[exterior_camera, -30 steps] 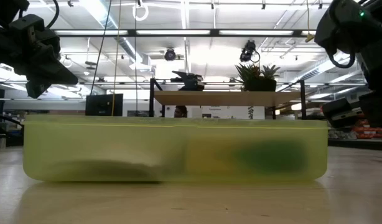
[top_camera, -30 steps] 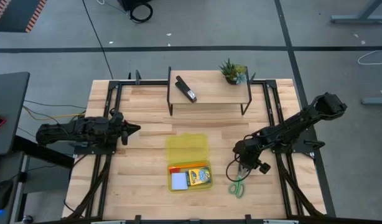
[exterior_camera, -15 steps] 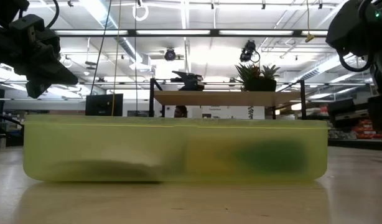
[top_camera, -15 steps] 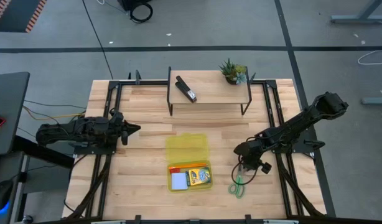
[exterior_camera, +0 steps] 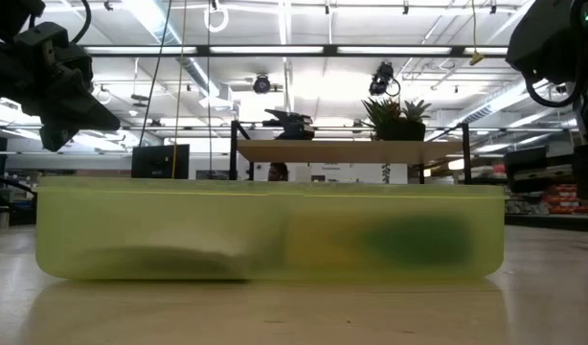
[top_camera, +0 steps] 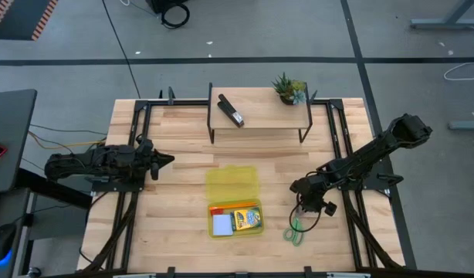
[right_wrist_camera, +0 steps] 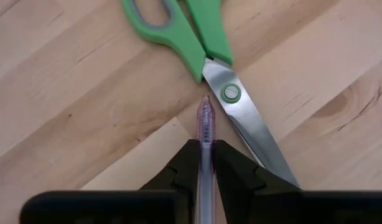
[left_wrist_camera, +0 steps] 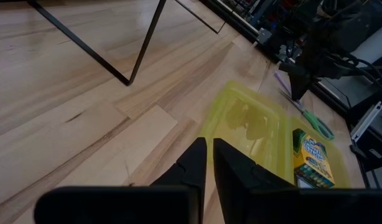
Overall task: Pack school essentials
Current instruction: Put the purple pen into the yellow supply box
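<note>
My right gripper (right_wrist_camera: 205, 155) is shut on a purple pen (right_wrist_camera: 204, 121), low over the table near the front right (top_camera: 305, 208). Just beyond the pen lie green-handled scissors (right_wrist_camera: 206, 46), flat on the wood (top_camera: 294, 233). The open yellow case (top_camera: 234, 199) holds a crayon box (top_camera: 248, 219), a pale blue notepad (top_camera: 222, 225) and an orange pencil (top_camera: 221, 208). My left gripper (top_camera: 167, 161) waits shut at the table's left, holding nothing (left_wrist_camera: 209, 152). My right gripper pinches the pen's clear purple barrel (right_wrist_camera: 205, 146) between its two fingers. The fingers slant steeply down from above and lie along the pen. The pen's end (right_wrist_camera: 205, 102) sticks out past the fingertips, close to the scissors' pivot (right_wrist_camera: 230, 93). Whether that end rests on the table, I cannot tell.
A small raised shelf (top_camera: 260, 116) at the table's far side carries a black stapler (top_camera: 231, 110) and a potted plant (top_camera: 289, 89). Black frame rails (top_camera: 337, 154) run along both table sides. Bare wood lies between the case and the left arm.
My right wrist has turned a little above the scissors and has sunk and shifted sideways slightly. Neither the scissors nor the case has moved.
</note>
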### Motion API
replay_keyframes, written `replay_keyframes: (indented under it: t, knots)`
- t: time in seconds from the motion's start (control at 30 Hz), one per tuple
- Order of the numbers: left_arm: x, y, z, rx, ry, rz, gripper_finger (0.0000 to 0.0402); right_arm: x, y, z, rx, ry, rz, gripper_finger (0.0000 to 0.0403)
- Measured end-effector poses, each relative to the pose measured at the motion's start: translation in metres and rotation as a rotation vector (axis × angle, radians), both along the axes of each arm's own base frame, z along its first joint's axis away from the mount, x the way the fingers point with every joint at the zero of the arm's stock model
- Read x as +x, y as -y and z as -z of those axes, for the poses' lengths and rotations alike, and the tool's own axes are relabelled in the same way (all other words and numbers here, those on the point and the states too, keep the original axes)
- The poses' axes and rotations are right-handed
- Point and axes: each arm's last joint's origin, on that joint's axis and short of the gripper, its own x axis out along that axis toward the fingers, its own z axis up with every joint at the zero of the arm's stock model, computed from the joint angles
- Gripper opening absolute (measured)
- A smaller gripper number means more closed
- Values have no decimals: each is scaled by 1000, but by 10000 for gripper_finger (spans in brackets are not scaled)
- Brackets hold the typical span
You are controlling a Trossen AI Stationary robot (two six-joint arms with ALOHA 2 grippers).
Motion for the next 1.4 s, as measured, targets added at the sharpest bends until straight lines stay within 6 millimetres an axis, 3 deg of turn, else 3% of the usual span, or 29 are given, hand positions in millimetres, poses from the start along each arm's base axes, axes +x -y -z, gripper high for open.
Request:
replay_keyframes:
  t: [0.37,0.67,0.97,1.2,1.4]
  knots:
    - [0,0,0,0,0,0,37,10,-3,-12,-27,-16,30,48]
    - [0,0,0,0,0,0,36,30,-9,-48,-50,-21,4,49]
    - [0,0,0,0,0,0,33,56,-18,-82,-2,169,5,50]
    - [0,0,0,0,0,0,40,70,-21,-90,62,298,112,50]
    - [0,0,0,0,1,0,34,94,-20,-89,130,381,240,50]
